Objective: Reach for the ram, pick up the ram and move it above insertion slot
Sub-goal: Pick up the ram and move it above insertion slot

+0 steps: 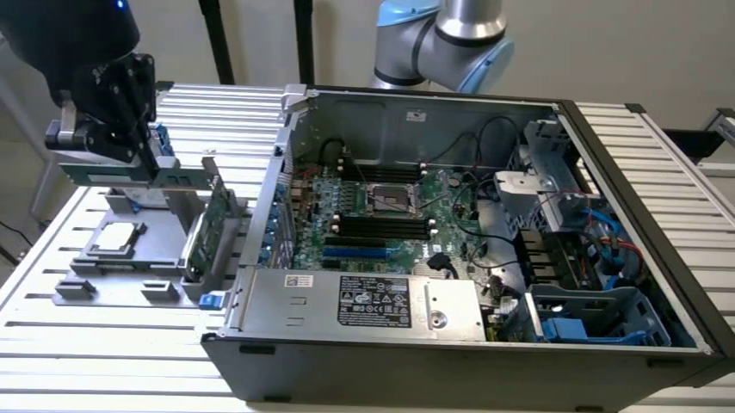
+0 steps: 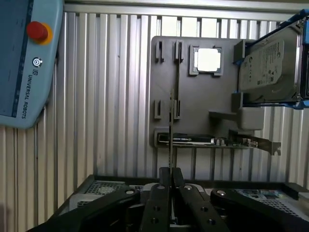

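My gripper (image 1: 107, 159) hangs at the exterior view's left, above the grey parts holder (image 1: 161, 225). It is shut on the ram (image 1: 106, 176), a narrow green stick held level beneath the fingers and lifted off the holder. In the wrist view the ram (image 2: 170, 130) is edge-on, a thin line running out from between the black fingers (image 2: 157, 193) of the gripper (image 2: 170, 175). The black memory slots (image 1: 385, 225) lie on the motherboard inside the open computer case (image 1: 460, 344), well toward the exterior view's right of the gripper.
The holder (image 2: 193, 96) also carries a processor (image 2: 208, 59), a silver hard drive with blue rails (image 2: 268, 67) and a wider green expansion card (image 1: 206, 232). A teach pendant (image 2: 24, 58) lies on the slatted table. The case's left wall stands between holder and motherboard.
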`<state>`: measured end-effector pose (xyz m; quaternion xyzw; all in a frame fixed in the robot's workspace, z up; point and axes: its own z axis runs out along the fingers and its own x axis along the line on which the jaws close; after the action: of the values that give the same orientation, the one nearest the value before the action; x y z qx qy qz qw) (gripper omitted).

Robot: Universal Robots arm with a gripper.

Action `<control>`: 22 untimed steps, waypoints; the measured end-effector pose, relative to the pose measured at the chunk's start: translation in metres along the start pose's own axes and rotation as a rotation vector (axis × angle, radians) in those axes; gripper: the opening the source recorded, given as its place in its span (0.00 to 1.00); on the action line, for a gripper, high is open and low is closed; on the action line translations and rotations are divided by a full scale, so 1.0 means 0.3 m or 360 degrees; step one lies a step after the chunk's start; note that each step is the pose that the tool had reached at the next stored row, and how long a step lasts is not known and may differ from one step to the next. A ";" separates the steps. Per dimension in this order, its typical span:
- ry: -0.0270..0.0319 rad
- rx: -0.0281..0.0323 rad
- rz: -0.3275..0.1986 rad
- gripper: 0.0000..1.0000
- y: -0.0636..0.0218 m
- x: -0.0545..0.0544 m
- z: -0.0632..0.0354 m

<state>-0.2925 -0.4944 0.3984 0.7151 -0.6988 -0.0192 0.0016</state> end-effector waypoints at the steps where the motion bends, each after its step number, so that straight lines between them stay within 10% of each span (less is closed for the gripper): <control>1: -0.00002 -0.00001 0.0000 0.13 -0.007 -0.004 0.000; 22: -0.00495 -0.00022 -0.0001 0.13 -0.215 -0.067 -0.005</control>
<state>-0.2284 -0.4729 0.3985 0.7150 -0.6984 -0.0308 -0.0088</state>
